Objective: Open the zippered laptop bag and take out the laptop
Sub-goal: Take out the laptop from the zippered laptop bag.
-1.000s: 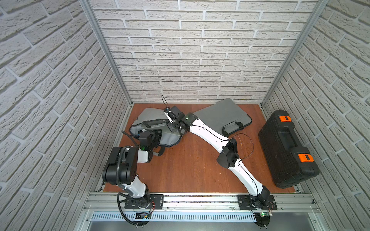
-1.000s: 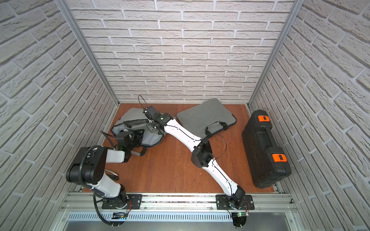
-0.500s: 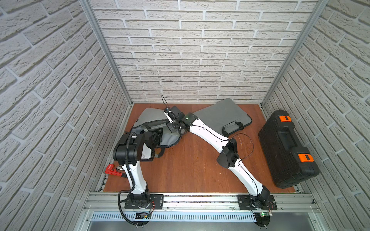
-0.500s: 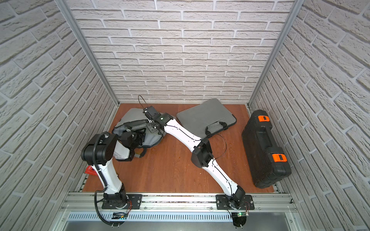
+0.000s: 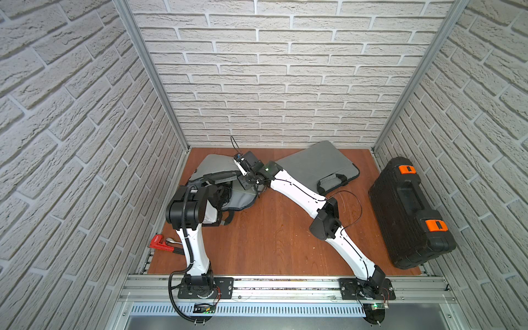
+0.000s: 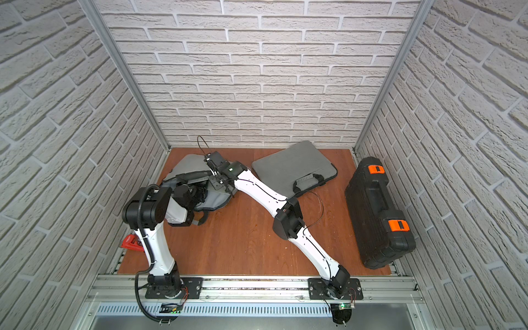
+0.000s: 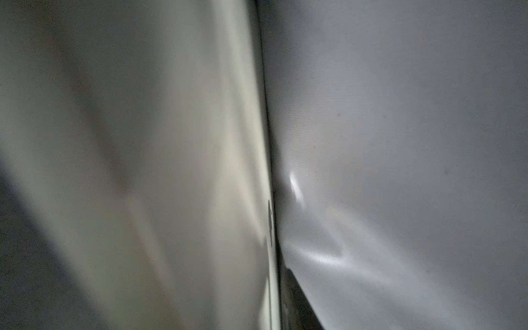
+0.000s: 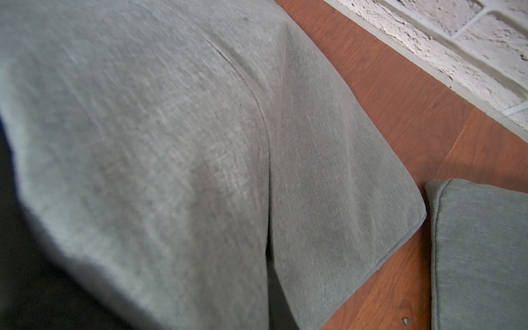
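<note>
One bag [image 5: 213, 167] flap is clamped in the right gripper [image 5: 245, 179]; left gripper [image 5: 226, 195], beside it, sits inside, state indeterminable.

The left arm [image 5: 194, 248] rises from lower left, elbow folded high; left gripper [image 5: 227, 195] sits mid-left, jaws hidden. The right arm [image 5: 297, 191] stretches diagonally from lower right toward centre; right gripper [image 5: 246, 183] is pinched closed.
</note>
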You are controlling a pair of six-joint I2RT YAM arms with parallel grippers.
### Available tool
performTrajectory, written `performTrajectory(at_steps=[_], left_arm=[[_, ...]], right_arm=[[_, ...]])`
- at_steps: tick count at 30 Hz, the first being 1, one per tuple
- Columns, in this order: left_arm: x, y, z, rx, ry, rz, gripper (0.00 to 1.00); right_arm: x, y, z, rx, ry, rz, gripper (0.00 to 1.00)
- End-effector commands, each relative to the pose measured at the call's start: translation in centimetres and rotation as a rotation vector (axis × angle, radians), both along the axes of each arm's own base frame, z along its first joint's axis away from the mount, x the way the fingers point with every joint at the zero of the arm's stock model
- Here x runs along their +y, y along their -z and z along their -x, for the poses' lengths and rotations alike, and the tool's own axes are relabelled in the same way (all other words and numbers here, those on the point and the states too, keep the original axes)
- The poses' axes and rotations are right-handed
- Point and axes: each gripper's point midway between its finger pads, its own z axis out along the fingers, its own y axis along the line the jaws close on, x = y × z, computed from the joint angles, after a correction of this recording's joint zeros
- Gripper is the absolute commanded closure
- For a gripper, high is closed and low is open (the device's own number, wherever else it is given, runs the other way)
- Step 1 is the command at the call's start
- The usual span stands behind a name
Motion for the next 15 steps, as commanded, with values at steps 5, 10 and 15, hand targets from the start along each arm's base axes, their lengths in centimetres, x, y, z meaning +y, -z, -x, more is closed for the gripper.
performTrajectory(at_steps=[5,10,15], left_arm=[[-0.01,-2.06,-0.76,-0.09,0.004,0.013,0.78],[0.26,-2.21,-0.63,-0.096,-0.001,0.012,0.89],[0.38,-2.45,-0.46,-0.102,0.0,0.01,0.99]], right_arm=[[1.71,-4.11,-0.69,-0.075,-0.014,-0.126,0.94],[1.93,-3.81,-0.71,-0.072,-0.023,-0.128,0.94],[2.02,-3.62,-0.75,-0.073,-0.03,-0.124,0.94]])
